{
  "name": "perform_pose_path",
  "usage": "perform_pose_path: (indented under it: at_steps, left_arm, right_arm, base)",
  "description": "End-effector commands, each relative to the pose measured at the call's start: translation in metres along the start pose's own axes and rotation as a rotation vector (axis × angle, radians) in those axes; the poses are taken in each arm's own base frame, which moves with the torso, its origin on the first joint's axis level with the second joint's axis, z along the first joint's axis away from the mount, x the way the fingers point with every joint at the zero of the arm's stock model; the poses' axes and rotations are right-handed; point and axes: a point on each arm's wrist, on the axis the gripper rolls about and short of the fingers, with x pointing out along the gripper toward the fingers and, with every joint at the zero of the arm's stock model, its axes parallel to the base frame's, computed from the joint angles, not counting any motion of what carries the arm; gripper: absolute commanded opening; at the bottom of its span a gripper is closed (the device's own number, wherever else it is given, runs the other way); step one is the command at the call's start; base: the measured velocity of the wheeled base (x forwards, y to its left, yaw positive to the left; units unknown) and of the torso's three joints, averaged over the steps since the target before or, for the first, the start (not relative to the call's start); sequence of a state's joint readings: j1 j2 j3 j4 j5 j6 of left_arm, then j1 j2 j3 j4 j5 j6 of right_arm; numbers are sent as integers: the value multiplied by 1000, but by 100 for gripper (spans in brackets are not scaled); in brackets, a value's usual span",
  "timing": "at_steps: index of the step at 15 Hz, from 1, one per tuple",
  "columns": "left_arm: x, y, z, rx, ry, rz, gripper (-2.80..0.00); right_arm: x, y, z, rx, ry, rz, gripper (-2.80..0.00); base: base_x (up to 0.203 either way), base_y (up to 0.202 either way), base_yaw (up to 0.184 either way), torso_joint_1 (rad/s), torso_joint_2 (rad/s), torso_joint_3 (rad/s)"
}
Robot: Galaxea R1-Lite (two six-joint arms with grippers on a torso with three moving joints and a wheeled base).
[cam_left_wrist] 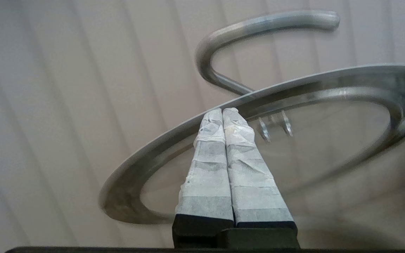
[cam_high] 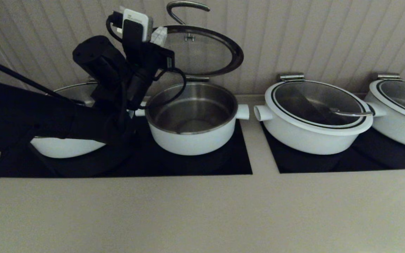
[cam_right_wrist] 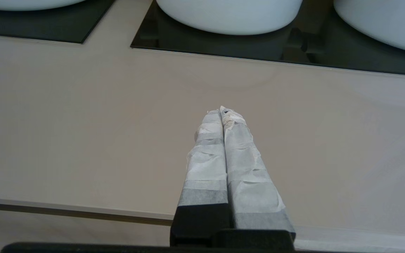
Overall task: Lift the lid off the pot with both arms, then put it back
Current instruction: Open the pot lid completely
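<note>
The white pot point(cam_high: 192, 119) stands uncovered on the left black cooktop, its steel inside bare. Its glass lid point(cam_high: 202, 49) is raised and tilted above the pot's back edge, with its curved steel handle point(cam_high: 185, 8) toward the wall. My left gripper point(cam_high: 159, 35) is shut and empty, with its taped tips against the underside of the lid's left rim. In the left wrist view the gripper point(cam_left_wrist: 222, 112) touches the lid's rim point(cam_left_wrist: 174, 137) just below the handle point(cam_left_wrist: 258, 24). My right gripper point(cam_right_wrist: 222, 111) is shut and empty over the bare counter and is out of the head view.
A wider lidded pot point(cam_high: 315, 112) and another point(cam_high: 399, 105) stand on the right cooktop point(cam_high: 364, 158). A third white pot point(cam_high: 65, 146) sits behind my left arm. The ribbed wall is close behind. The beige counter point(cam_high: 202, 211) runs along the front.
</note>
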State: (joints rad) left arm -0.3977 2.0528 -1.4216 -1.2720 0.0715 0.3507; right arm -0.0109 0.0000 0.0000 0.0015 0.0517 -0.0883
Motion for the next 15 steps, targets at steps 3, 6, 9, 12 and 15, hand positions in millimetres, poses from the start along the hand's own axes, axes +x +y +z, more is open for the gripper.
perform_pose_path:
  at_steps: [3,6,9,12,15]
  left_arm:
    - [7,3,9,4,-53,21,-280]
    - [5,4,11,2,-58,23,-280]
    - [-1,5,14,4,-58,22,-280]
    - [-8,11,28,5,-62,24,-280]
    - [-26,21,50,7,-53,21,-280]
  right_arm:
    - [0,0,0,-1,1,1,-280]
    - [0,0,0,-1,0,1,-280]
    - [0,0,0,-1,0,1,-280]
    - [0,0,0,-1,0,1,-280]
    - [0,0,0,-1,0,1,-280]
  base:
    - [0,0,0,0,0,0]
    - [0,0,0,0,0,0]
    - [0,0,0,0,0,0]
    - [0,0,0,0,0,0]
    - [0,0,0,0,0,0]
